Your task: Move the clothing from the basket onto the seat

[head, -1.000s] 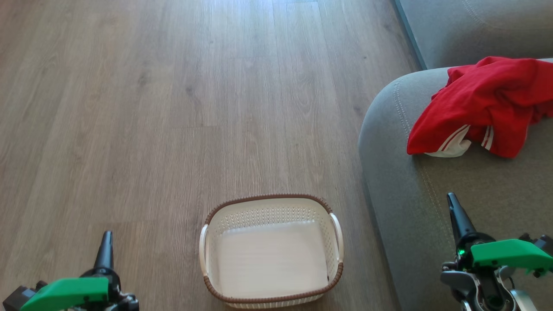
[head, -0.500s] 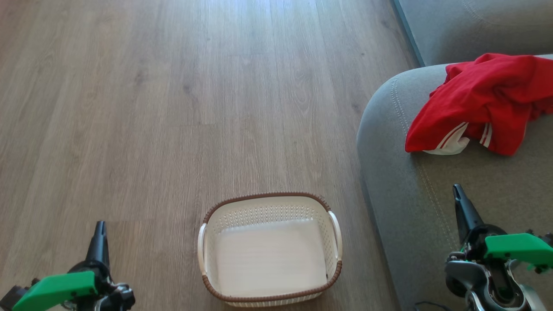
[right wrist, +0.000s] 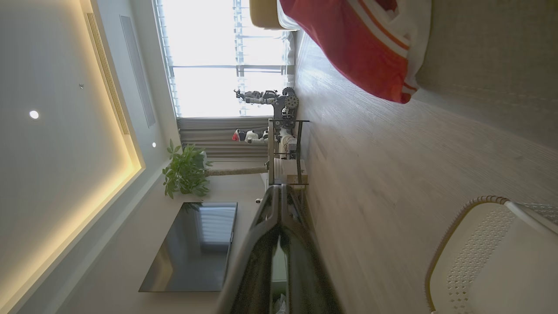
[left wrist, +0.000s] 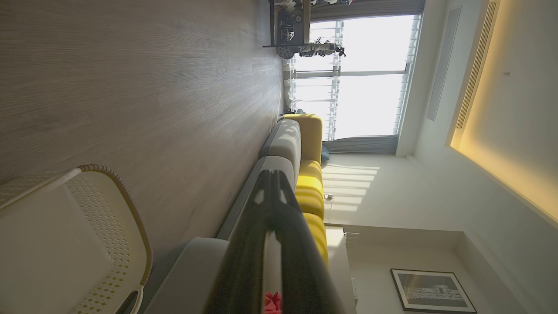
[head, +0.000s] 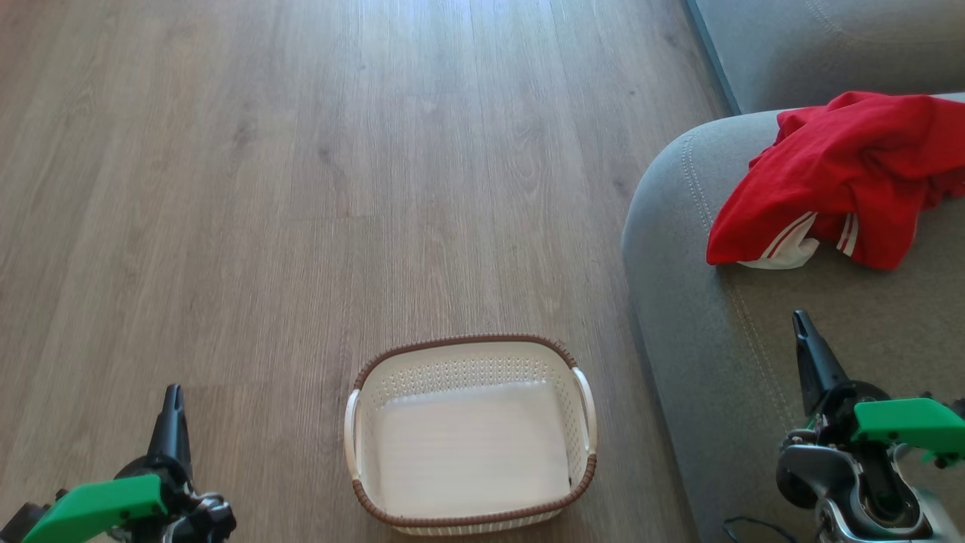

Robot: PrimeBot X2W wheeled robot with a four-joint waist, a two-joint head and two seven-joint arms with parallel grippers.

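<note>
Left gripper and right gripper: jaws closed, empty. The red garment, near the sofa edge, could slide off.

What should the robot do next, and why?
Probably just park both arms and stop: the basket looks empty, the red garment lies on the seat, and the left gripper and right gripper are shut, holding nothing.

The grey fabric seat has a rounded edge with a pale double-stitched seam. A crumpled red garment with white stripes lies on the seat, near that edge. The cream perforated basket, brown-rimmed, stands upright just beside the seat, its bottom bare.
</note>
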